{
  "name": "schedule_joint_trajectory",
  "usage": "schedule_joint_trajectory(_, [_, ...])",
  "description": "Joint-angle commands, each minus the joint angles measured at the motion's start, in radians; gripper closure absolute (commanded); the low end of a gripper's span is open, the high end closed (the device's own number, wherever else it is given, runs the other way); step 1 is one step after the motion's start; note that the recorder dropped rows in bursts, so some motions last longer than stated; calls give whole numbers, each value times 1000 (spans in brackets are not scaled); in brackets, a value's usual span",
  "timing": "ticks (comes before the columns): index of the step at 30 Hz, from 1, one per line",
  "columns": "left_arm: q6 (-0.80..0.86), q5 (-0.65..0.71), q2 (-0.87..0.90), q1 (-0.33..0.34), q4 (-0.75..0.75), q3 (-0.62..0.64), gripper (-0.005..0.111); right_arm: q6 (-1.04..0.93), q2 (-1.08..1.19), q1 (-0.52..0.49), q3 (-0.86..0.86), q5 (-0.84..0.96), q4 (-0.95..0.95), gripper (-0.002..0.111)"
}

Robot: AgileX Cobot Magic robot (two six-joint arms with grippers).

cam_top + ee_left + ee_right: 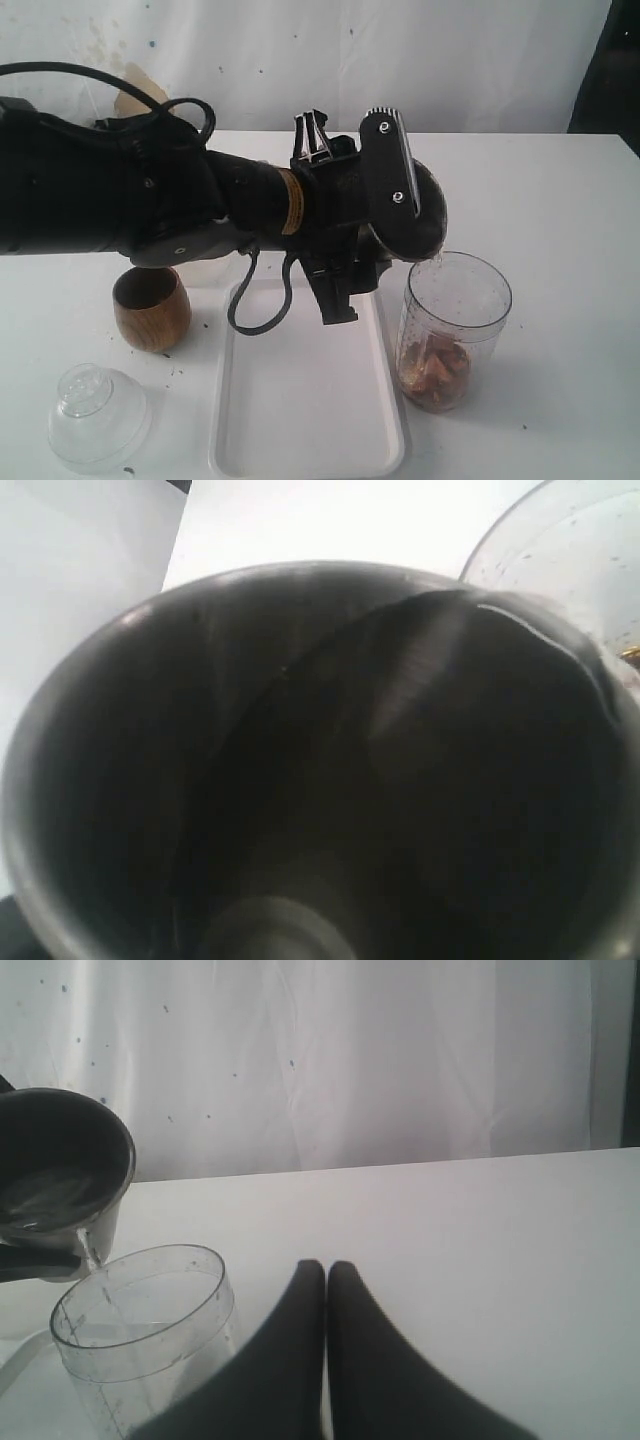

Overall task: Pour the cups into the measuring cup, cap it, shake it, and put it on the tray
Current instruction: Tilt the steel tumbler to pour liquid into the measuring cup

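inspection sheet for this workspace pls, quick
surface: white table
job's things: steel tumbler tipped over measuring cup, thin stream falling in; brown bits at its bottom; wooden cup upright; white tray between the two; clear domed lid front left, likely the cap
clutter: dark specks on the table
grippers: left gripper shut on the tumbler; right gripper shut, holding nothing
cables: black cable loops over the tray's edge
surroundings: spotted white backdrop
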Motion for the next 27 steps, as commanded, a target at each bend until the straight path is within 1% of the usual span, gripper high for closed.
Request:
schedule_joint_trajectory(1, [1,-70,-24,-5,21,-17,107,1,-6,7,6,-8,-1,108])
schedule_joint_trajectory(6, [3,-98,-24,-5,55,-17,107,1,-6,7,6,-8,-1,108])
schedule_joint_trajectory(10, [3,-111,-24,-5,118,-17,107,1,-6,7,6,-8,-1,108])
schedule_joint_trajectory(13, [3,-129,-24,-5,130,-17,107,1,-6,7,6,-8,-1,108])
schedule_joint_trajectory(18, [3,-132,-24,-5,143,-17,107,1,-6,7,6,-8,-1,108])
schedule_joint_trajectory(24, [3,-134,-24,-5,197,-17,107,1,-6,7,6,-8,-1,108])
schedule_joint_trajectory(27, [-3,-126,-22,-5,197,-37,107,1,-6,7,6,-8,-1,108])
